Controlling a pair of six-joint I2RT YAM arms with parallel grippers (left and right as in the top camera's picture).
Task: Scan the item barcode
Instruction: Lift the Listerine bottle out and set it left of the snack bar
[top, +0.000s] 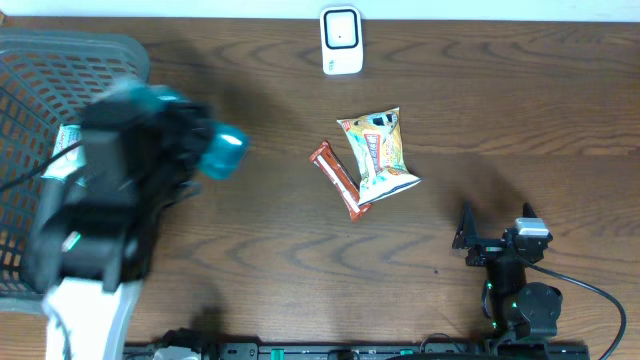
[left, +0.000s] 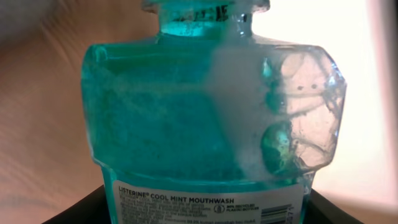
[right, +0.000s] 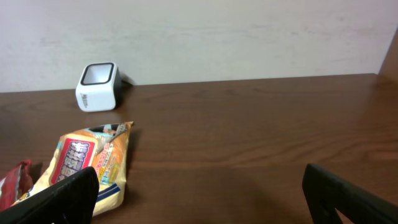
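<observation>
Wooden table (top: 520, 90): Listerine mouthwash bottle (left: 205, 112), seemingly pinched by left gripper (top: 192, 140), may be dropped if swung fast; right gripper (right: 200, 177) spread.

Mock shop checkout setup. White barcode scanner (top: 341, 40), grey shopping basket (top: 70, 42) and packaged snacks (top: 380, 155) on a dark wood surface (top: 520, 110). Plain pale wall (right: 236, 31), lab-like.
</observation>
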